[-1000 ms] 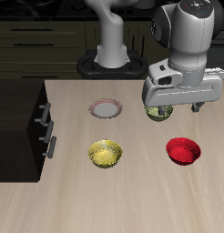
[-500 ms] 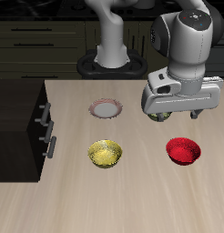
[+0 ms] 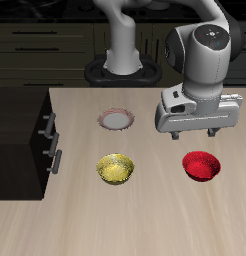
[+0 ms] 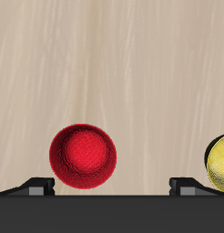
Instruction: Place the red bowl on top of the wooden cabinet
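Observation:
The red bowl is small and glossy and sits upright on the light wooden table near its front. In the wrist view the red bowl lies just off the midline between my fingers. My gripper hangs above and slightly behind the bowl, open and empty, and my gripper shows its fingertips spread wide. The wooden cabinet is a dark box with silver handles at the table's side edge, far from the gripper.
A yellow textured bowl sits beside the red bowl, toward the cabinet, and the yellow bowl's rim shows in the wrist view. A white plate with a pink rim lies farther back. The robot's base stands at the table's back.
My gripper has moved toward the table's front, closer to the red bowl, and now covers the olive-green bowl that showed beneath it earlier. The bowls and plate have not moved.

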